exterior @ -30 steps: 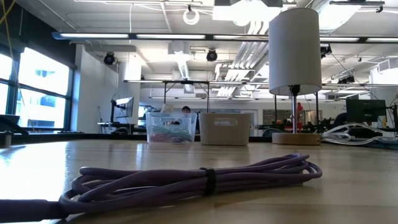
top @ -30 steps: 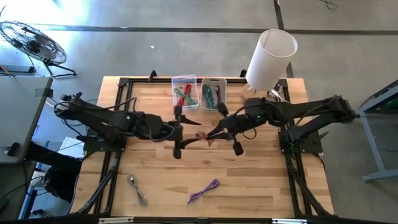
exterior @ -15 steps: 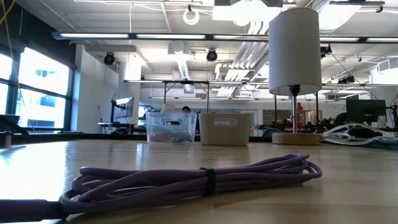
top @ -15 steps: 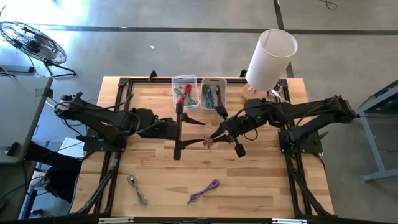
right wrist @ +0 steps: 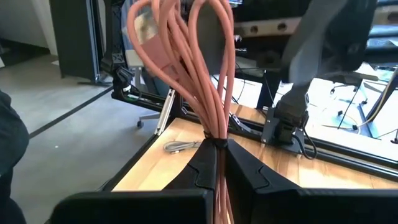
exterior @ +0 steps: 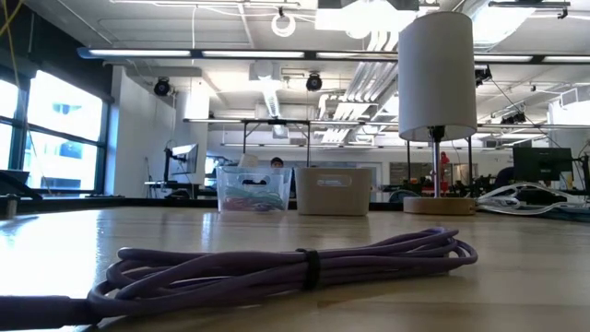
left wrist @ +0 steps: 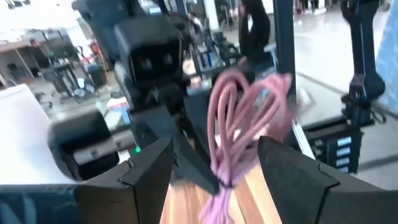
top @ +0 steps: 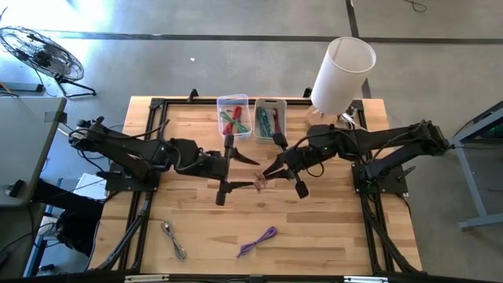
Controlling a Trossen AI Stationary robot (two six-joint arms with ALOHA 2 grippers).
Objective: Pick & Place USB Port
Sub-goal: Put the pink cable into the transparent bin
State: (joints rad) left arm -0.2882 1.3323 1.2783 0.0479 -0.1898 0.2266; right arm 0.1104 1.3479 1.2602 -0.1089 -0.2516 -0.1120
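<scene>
Pink cable point(right wrist: 186, 68), bundled into loops and cinched by a dark tie, sits pinched between my right gripper point(right wrist: 217, 165) fingers, which are pressed together on the bundle just below the tie; the loops fan out beyond the fingertips. From above I see that right gripper point(top: 267, 174) over the middle of the wooden table point(top: 330, 228), with the bundle point(top: 260, 183) sticking out from its tips toward the left arm.

My left gripper point(left wrist: 214, 168) faces it with fingers point(left wrist: 149, 168) spread wide, one on each side of the same cable point(left wrist: 239, 121), which stands between and a little beyond the tips; I cannot tell whether either finger touches it. From above, the left gripper point(top: 223, 169) is just beside the bundle.

Past both grippers, at the far edge, I see a clear bin point(top: 233, 116) and a grey bin point(top: 268, 118) side by side, and a white lamp point(top: 341, 75). Near the front edge lie a purple cable point(top: 257, 240) and a grey cable point(top: 173, 238), well apart from the fingers.
</scene>
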